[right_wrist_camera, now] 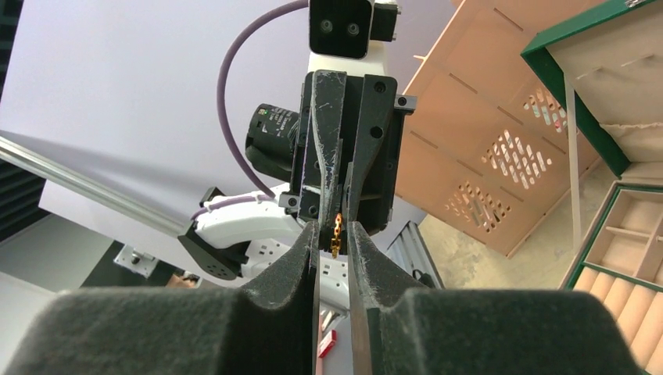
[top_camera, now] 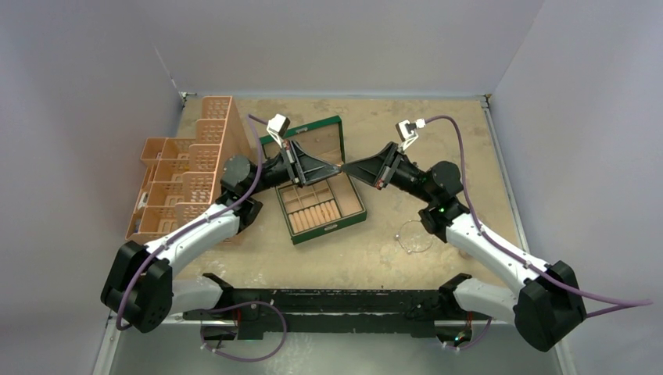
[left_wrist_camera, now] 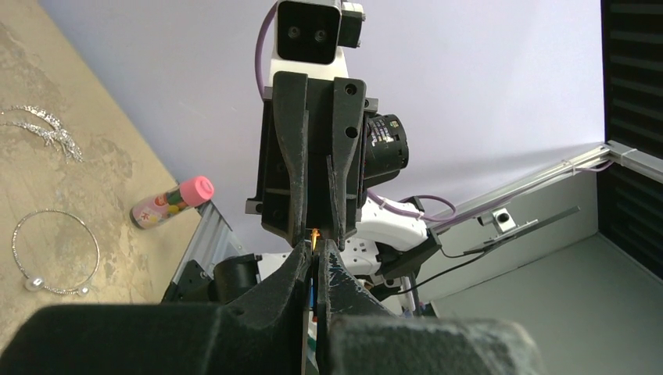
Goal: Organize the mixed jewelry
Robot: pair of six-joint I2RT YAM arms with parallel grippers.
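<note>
Wire hoop [top_camera: 414, 236]: lies on the table, 4 o'clock from the green box [top_camera: 328, 229].
Gold piece [right_wrist_camera: 336, 234]: in the air over the box's 2 o'clock corner.
Left gripper [left_wrist_camera: 314, 251]: jaws pressed together, pinching the gold piece.
Right gripper [right_wrist_camera: 333, 228]: jaws narrowly apart on either side of it — whether they grip it, I cannot tell.
Handover: right should clamp squarely before left lets go — and stay over the box.

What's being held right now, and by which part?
A tiny gold piece, pinched at one end by the left gripper; its free end sits between the parted fingers of the right gripper.
</note>
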